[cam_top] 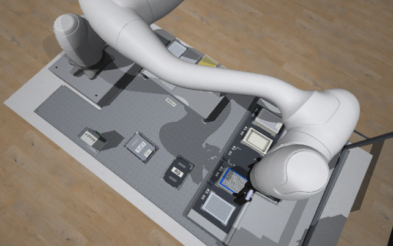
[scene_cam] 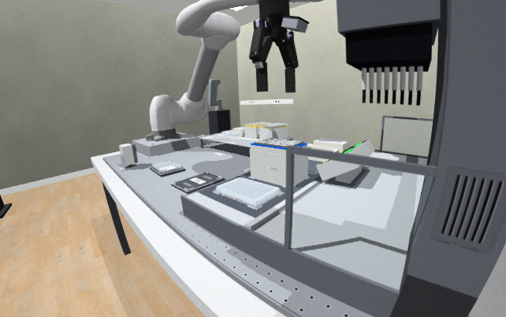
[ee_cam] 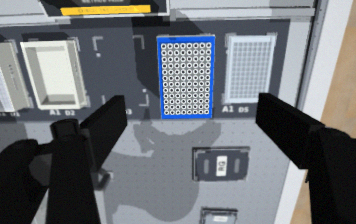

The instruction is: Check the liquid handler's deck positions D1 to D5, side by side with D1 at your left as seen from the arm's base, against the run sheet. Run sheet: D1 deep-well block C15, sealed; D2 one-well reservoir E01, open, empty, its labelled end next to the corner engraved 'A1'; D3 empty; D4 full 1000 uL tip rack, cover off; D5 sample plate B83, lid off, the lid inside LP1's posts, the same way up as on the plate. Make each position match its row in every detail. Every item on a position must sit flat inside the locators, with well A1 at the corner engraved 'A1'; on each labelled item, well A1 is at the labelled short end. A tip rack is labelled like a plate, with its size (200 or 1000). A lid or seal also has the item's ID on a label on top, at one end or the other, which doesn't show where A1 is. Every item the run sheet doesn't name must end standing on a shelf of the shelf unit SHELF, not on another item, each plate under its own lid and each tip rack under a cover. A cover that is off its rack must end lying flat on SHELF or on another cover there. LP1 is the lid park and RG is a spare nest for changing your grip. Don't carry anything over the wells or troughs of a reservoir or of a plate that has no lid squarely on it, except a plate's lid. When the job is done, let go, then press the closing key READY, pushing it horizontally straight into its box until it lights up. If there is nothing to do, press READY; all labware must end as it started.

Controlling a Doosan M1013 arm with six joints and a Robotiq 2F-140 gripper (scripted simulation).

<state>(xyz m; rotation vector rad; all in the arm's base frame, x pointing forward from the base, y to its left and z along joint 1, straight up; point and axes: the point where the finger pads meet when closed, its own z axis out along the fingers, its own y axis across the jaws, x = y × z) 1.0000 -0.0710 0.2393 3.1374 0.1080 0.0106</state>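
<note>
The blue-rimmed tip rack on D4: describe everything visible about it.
The blue-rimmed tip rack is a tall pale-grey box with a bright blue frame around its top. No cover is on it: rows of round tip openings show across the whole top, apparently all filled. It stands upright and level at deck position D4, between the bare D3 position and the clear sample plate on D5, touching neither. The open black tool hangs well above it, holding nothing.
</note>
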